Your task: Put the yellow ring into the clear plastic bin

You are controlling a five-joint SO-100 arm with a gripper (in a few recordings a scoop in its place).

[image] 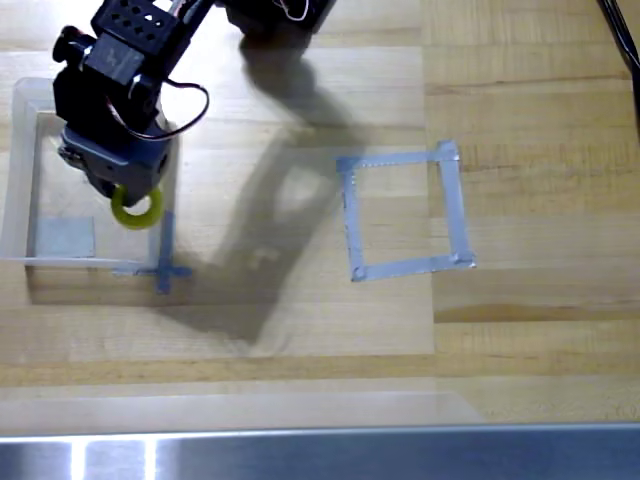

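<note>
The fingers [133, 198] are clamped on the ring [137, 209], holding it over the bin [20, 170] so it can drop in.

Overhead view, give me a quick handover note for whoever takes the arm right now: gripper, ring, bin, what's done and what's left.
Gripper: shut on the yellow ring, hanging over the right side of the clear plastic bin at the left of the overhead view.
Ring: held, not yet released; its height above the bin floor cannot be told.
Tape square on the table, mid-right, has nothing inside it.
Done: ring picked up and carried to the bin.
Left: open the gripper so the ring drops in, then withdraw the arm.
</note>
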